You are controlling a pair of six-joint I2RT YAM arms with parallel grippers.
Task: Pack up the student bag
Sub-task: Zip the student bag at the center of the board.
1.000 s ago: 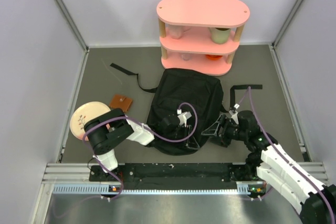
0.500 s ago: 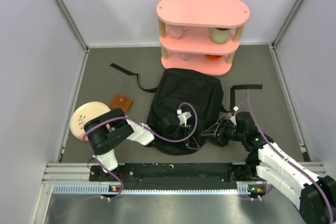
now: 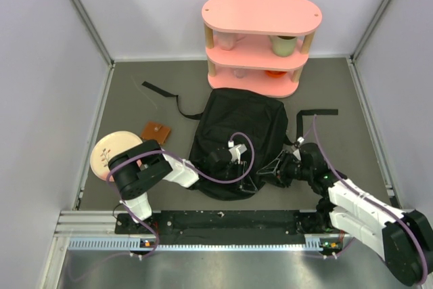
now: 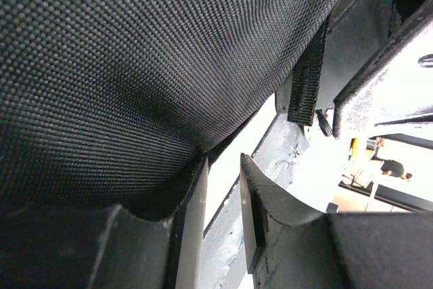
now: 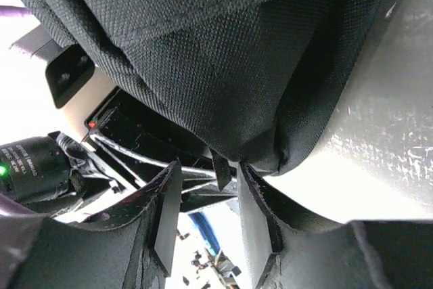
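Note:
The student bag is a floppy black backpack lying flat in the middle of the table. My left gripper lies on the bag's near part. In the left wrist view its jaws stand a narrow gap apart with nothing between them, and the bag's fabric lies against the left finger. My right gripper is at the bag's near right corner. In the right wrist view it is open, with the bag's corner just above and a small black tab hanging between the fingers.
A pink three-tier shelf stands behind the bag, holding a green cup. A cream plate and a brown square pad lie at the left. Loose black straps trail at the far left, and another strap at the right.
My right gripper has moved left, closer to the bag's near right corner. The left arm and the bag have not moved.

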